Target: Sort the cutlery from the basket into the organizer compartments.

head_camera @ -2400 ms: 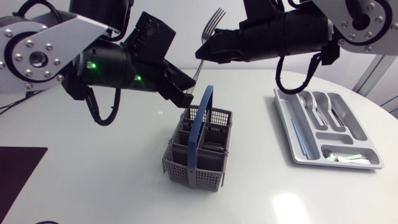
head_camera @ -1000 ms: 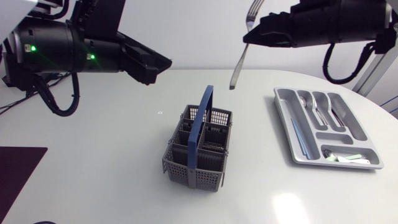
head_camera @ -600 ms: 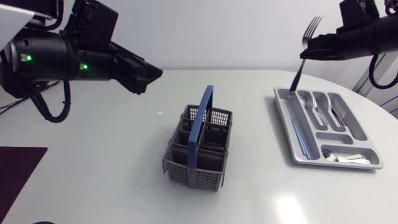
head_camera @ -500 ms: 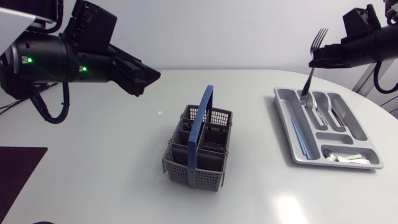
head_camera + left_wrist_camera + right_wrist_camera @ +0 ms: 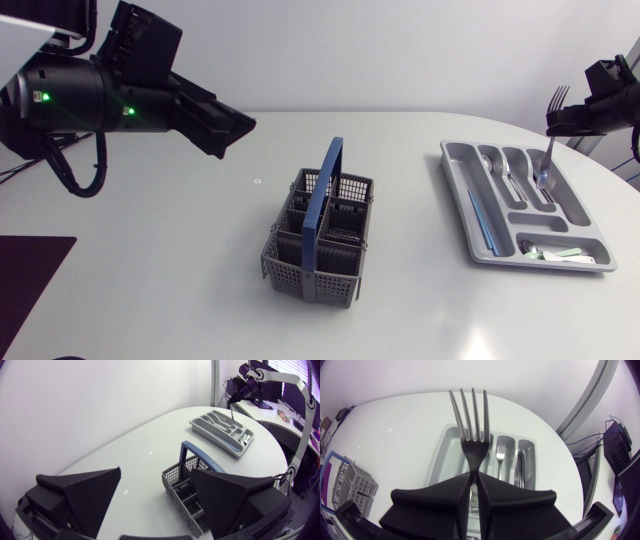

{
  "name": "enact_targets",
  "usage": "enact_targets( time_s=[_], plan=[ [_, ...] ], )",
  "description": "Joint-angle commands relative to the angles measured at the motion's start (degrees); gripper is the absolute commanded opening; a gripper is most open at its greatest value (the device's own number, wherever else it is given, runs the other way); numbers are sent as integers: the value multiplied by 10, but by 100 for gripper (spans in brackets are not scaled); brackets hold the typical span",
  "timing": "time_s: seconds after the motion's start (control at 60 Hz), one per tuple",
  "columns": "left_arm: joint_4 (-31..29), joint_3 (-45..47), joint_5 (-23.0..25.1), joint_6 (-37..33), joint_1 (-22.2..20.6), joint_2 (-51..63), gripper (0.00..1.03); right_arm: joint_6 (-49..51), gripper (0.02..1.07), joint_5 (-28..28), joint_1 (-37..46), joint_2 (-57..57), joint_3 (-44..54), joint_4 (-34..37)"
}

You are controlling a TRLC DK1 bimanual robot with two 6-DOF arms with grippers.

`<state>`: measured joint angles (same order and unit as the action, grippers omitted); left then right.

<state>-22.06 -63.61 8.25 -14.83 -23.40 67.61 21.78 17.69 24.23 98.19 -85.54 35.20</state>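
Observation:
A grey wire cutlery basket [image 5: 292, 258] with a blue handle [image 5: 322, 200] stands mid-table; I cannot tell what lies in it. The grey organizer [image 5: 453, 190] lies to its right, with spoons and a fork in its slots. My right gripper [image 5: 556, 122] hangs over the organizer's far right part, shut on a silver fork [image 5: 546, 150], tines up and handle tip low over a slot. In the right wrist view the fork [image 5: 471, 425] stands clamped between the fingers of this gripper [image 5: 472, 495], above the organizer [image 5: 451, 455]. My left gripper [image 5: 238, 135] hovers open and holds nothing, up and left of the basket [image 5: 192, 490].
In the organizer's near compartment lie a few small pale pieces [image 5: 560, 254]. A dark mat [image 5: 25, 275] lies at the table's front left corner. White tabletop surrounds the basket on every side.
My right gripper has carried the fork from above the basket rightward and down over the organizer. My left gripper has drawn back to the left and spread its fingers wider.

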Motion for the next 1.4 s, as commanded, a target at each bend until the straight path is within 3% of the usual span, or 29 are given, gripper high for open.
enact_targets(
  time_s=[0.0,1.083,1.383],
  plan=[
    [5,18,-3,-6,0,5,98,22,8,-5,18,45,-28,7],
    [11,37,-3,-6,-17,-1,98,21,8,-60,26,285,-163,6],
    [10,39,-3,-6,-17,-9,98,4,25,-74,13,313,-177,-10]
  ],
)
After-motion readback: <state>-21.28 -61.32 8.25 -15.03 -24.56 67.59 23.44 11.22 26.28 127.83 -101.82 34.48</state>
